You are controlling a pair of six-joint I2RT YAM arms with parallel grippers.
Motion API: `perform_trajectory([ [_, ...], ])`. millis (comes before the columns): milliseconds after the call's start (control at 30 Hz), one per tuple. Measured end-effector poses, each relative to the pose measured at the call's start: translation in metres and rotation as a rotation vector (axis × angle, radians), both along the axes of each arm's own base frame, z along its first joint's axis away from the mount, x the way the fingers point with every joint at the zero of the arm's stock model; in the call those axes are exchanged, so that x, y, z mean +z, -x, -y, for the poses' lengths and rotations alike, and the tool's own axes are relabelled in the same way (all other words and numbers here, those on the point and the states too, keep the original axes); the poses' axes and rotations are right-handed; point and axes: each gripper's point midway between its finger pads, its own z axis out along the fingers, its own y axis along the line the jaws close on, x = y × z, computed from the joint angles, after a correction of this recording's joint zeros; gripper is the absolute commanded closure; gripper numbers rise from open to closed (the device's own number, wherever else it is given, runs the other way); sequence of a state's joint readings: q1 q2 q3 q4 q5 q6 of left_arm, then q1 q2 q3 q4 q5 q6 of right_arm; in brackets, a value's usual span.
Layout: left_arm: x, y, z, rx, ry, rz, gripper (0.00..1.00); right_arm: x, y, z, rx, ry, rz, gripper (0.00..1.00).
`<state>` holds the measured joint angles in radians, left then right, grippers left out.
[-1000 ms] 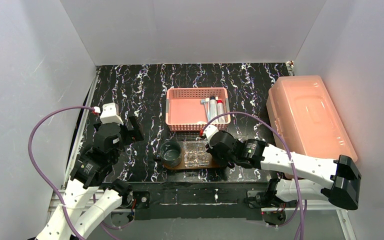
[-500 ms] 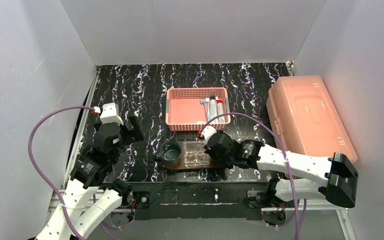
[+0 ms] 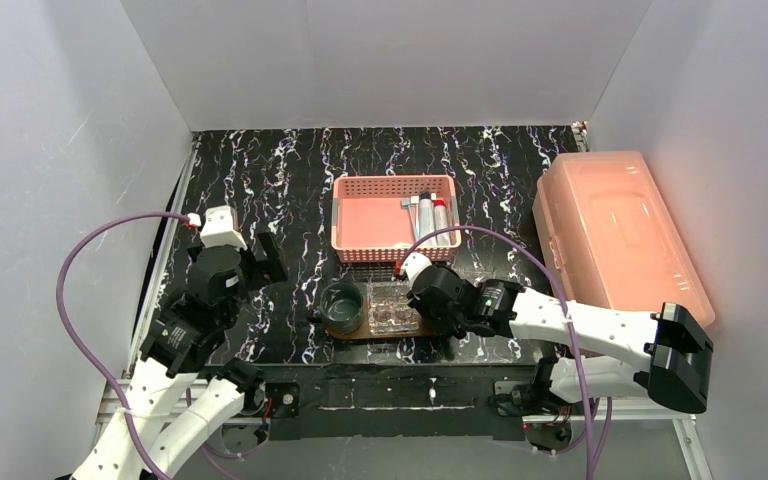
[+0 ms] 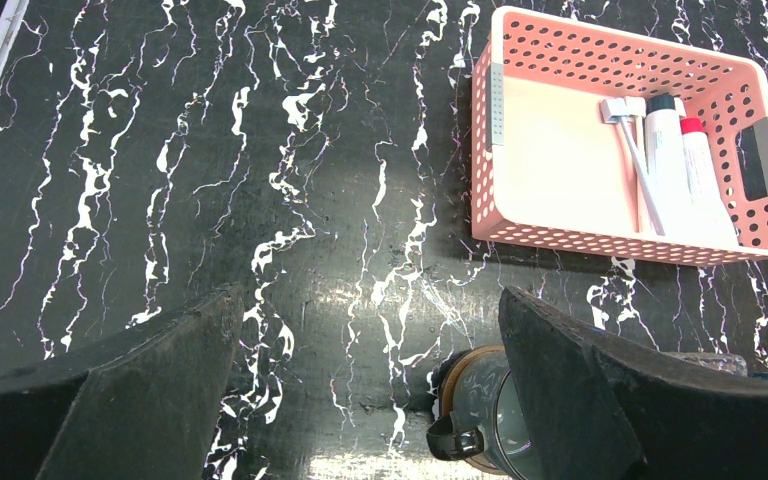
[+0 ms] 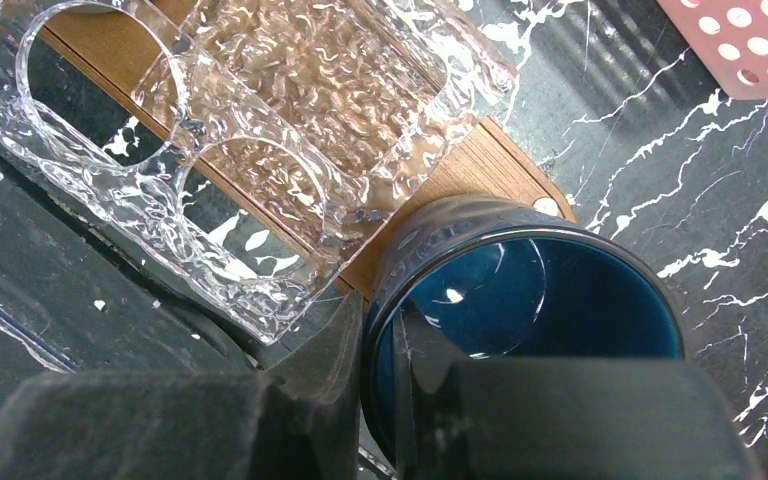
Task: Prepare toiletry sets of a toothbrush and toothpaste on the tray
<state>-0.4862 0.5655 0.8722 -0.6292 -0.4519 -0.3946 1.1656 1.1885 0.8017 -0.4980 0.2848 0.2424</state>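
Note:
The dark wooden tray point(image 3: 378, 336) point(image 5: 460, 178) lies at the table's near edge. It carries a grey-blue mug point(image 3: 343, 308) point(image 4: 480, 400) and a clear holder point(image 3: 393, 307) point(image 5: 260, 100). My right gripper point(image 3: 430, 294) point(image 5: 380, 315) is shut on the rim of a dark blue mug point(image 5: 560, 290) at the tray's right end, one finger inside and one outside. The arm hides this mug in the top view. A toothbrush point(image 4: 635, 165) point(image 3: 413, 214) and two toothpaste tubes point(image 4: 665, 150) point(image 3: 428, 216) lie in the pink basket point(image 4: 600, 236). My left gripper point(image 3: 260, 256) point(image 4: 370, 345) hangs open over bare table left of the tray.
The pink perforated basket point(image 3: 395, 182) sits just behind the tray, and its corner point(image 5: 750, 50) shows in the right wrist view. A large translucent pink lidded box point(image 3: 615, 235) fills the right side. White walls close in the black marbled table point(image 3: 260, 170).
The right arm has crept slightly left with its grip on the dark blue mug unchanged. The left arm has not moved.

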Motion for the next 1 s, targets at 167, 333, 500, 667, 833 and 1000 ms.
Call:
perform_trajectory([
  [167, 0.000, 0.000, 0.000, 0.000, 0.000, 0.000, 0.01, 0.000, 0.000, 0.000, -0.004, -0.002, 0.001, 0.70],
  [333, 0.000, 0.000, 0.000, -0.001, 0.001, 0.000, 0.01, 0.000, -0.001, 0.000, -0.005, 0.000, 0.003, 0.66],
  [500, 0.000, 0.000, 0.000, -0.001, 0.001, 0.000, 0.01, 0.003, -0.002, 0.000, -0.006, -0.001, 0.007, 0.65],
  [667, 0.000, 0.000, 0.001, -0.003, 0.003, -0.001, 0.01, 0.016, -0.004, -0.002, -0.011, -0.015, 0.024, 0.63],
  [833, 0.000, 0.000, 0.001, -0.007, 0.004, -0.002, 0.01, 0.030, -0.006, 0.000, -0.016, -0.031, 0.046, 0.62],
  [1000, 0.000, 0.000, 0.002, -0.008, 0.005, -0.002, 0.01, 0.043, -0.008, 0.004, -0.026, -0.037, 0.066, 0.60],
])
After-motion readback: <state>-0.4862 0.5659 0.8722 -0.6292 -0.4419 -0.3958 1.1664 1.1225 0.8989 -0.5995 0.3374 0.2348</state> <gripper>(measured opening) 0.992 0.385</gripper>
